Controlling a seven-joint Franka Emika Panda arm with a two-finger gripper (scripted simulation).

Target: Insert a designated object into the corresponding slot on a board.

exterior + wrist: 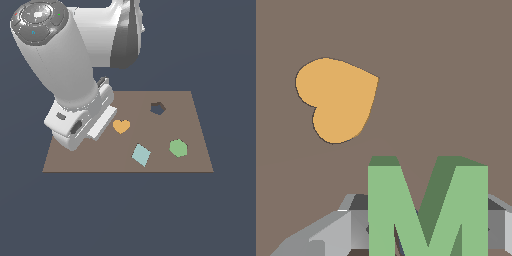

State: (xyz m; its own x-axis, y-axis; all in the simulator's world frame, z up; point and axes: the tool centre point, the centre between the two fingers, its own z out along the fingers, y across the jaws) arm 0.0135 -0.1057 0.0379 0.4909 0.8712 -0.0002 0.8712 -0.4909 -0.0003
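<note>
- My fingers [428, 235] are clamped on the green letter M [428, 205]: in the wrist view the grey pads sit on either side of it, and it stands square in front of the camera, above the brown board [456, 75].
- I hold it up off the board, I judge, so that it can travel over the other shapes without catching on them.
- The orange heart [336, 100] lies flush in the board, just beside where I hang; in the exterior view it shows right next to my wrist [80, 120].
- In the exterior view my arm hides the letter, the fingers and that side of the board, so the letter's place is known from the wrist view only.
- The M-shaped slot shows in part in the wrist view, beneath the letter. In the exterior view it is hidden by my arm.
- The board is the one holder here. The heart, the pale teal diamond [141, 154] and the green hexagon [178, 148] each seem to fill a cutout.
- The pentagon cutout [157, 107] towards the far edge is dark and holds nothing; its shape does not suit my letter.
- Next I must line up with the slot, match the letter's turn to it, and lower straight; a slight twist could jam an edge.
</note>
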